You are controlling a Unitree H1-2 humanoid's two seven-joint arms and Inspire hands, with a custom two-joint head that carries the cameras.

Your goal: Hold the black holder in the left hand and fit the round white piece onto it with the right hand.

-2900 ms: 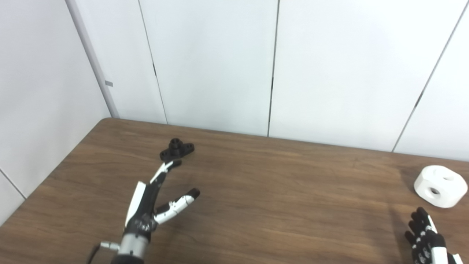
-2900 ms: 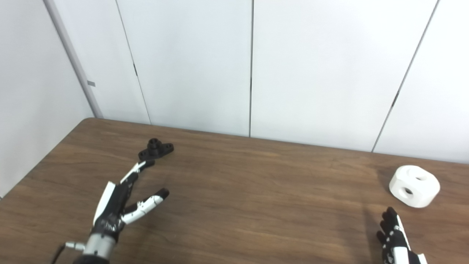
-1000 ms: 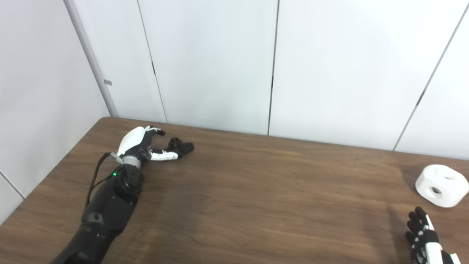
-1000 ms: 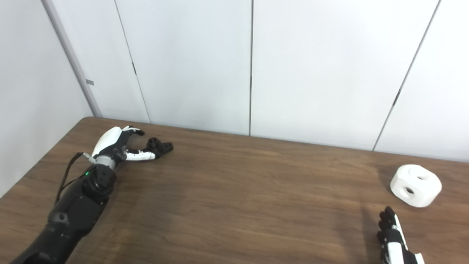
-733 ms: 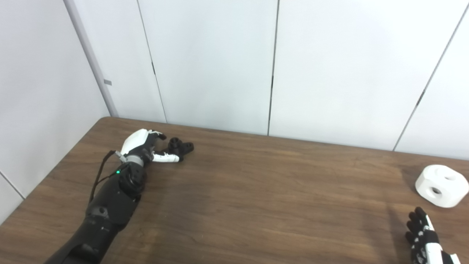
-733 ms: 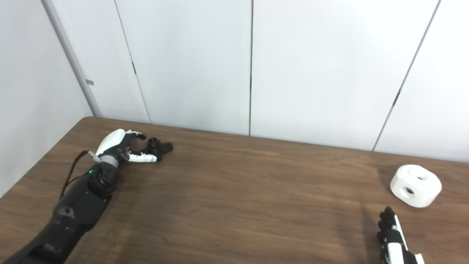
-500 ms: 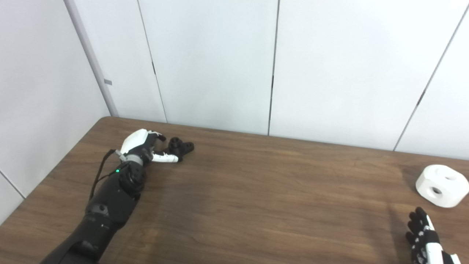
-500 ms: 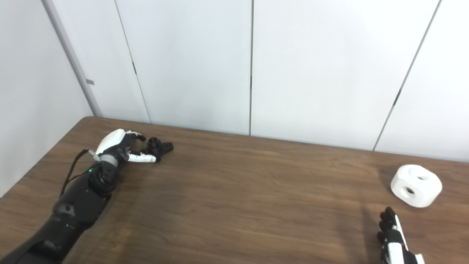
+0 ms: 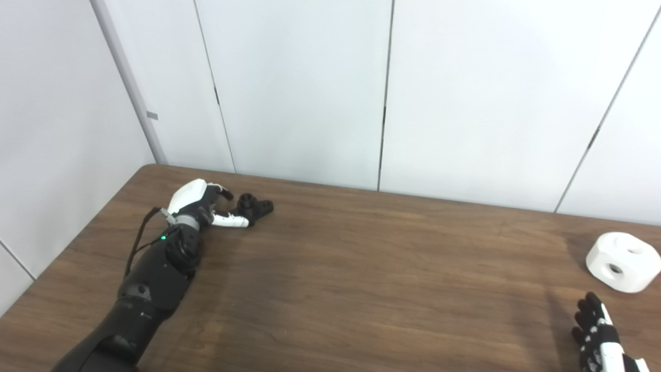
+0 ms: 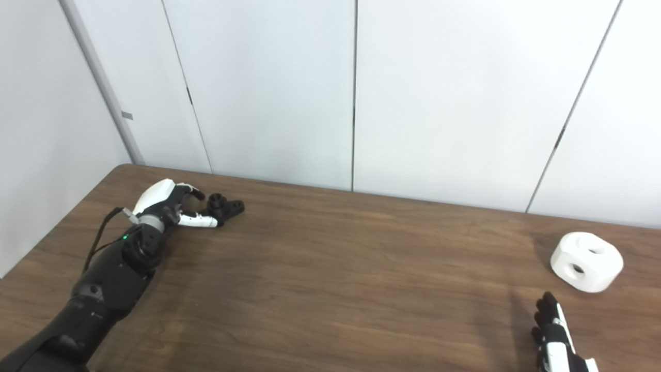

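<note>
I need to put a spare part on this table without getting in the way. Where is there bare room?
The wide middle of the table, between the left hand at the black holder and the round white piece, is bare. The far left corner and the right edge, by the right hand, are crowded.

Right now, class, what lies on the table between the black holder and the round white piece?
Nothing: between the black holder and the round white piece there is only bare brown table, as both eye views show.

One black holder (image 9: 254,208), one round white piece (image 9: 622,261), two robot hands (image 9: 202,205) (image 9: 599,338), one table (image 9: 361,268).
</note>
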